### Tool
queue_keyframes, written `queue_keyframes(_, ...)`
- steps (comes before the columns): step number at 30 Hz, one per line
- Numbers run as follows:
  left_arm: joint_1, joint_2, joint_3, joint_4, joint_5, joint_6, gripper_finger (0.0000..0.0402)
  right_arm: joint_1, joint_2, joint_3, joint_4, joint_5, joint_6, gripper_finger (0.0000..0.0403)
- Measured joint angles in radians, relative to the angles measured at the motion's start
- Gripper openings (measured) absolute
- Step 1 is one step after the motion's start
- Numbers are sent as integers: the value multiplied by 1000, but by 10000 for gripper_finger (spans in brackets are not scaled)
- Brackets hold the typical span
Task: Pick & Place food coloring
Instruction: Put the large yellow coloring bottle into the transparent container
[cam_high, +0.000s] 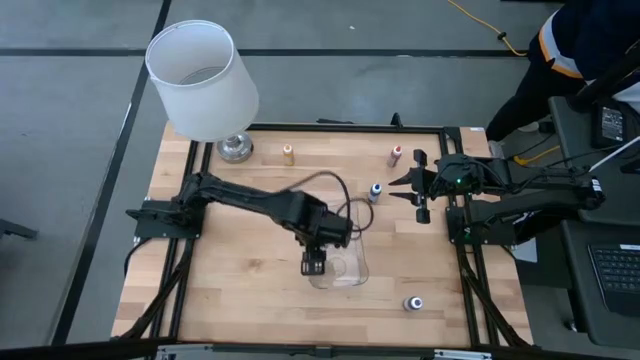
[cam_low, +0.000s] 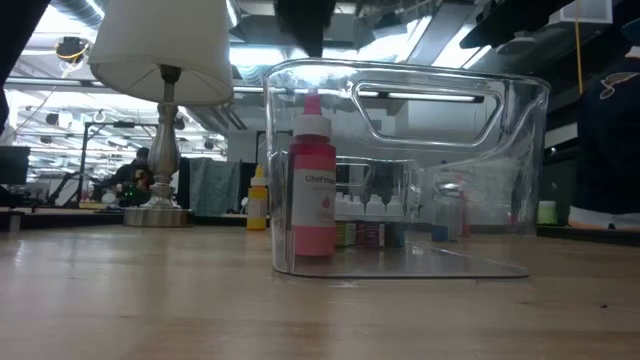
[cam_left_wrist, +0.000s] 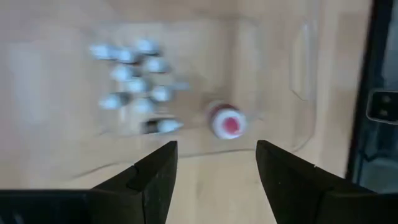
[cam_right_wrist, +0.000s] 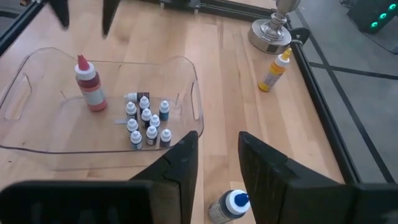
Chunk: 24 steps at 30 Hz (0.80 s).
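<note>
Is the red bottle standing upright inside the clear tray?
Yes. The red bottle stands upright, cap up, inside the clear tray, near one end.

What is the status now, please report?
Left gripper open above clear tray, red bottle standing inside. Right gripper open, waiting near blue bottle. Nothing blocking.

Lab/workshop — open ceiling ducts (cam_low: 70, 12), strip lights, wood bench (cam_high: 250, 270).

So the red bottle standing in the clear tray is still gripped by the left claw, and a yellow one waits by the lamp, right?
Not quite. The left gripper is open above the tray, and the red bottle stands free, as the left wrist view shows. The yellow bottle does wait by the lamp.
</note>
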Motion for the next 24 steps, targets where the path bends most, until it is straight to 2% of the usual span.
queue_keyframes(3,19,-20,125,-166,-92,-32,214,0,0,0,-3,0,0,117)
queue_keyframes(5,32,-42,191,-212,-196,-67,214,0,0,0,-4,0,0,117)
queue_keyframes(9,82,-148,207,-176,-370,-94,214,0,0,0,-2,0,0,117)
queue_keyframes(12,153,-208,205,-222,-491,-118,214,0,0,0,3,0,-1,117)
queue_keyframes(20,468,-230,203,-204,-499,-1,214,-8,0,0,11,9,1,117)
queue_keyframes(24,599,-171,203,-199,-383,48,214,-13,0,0,11,10,5,117)
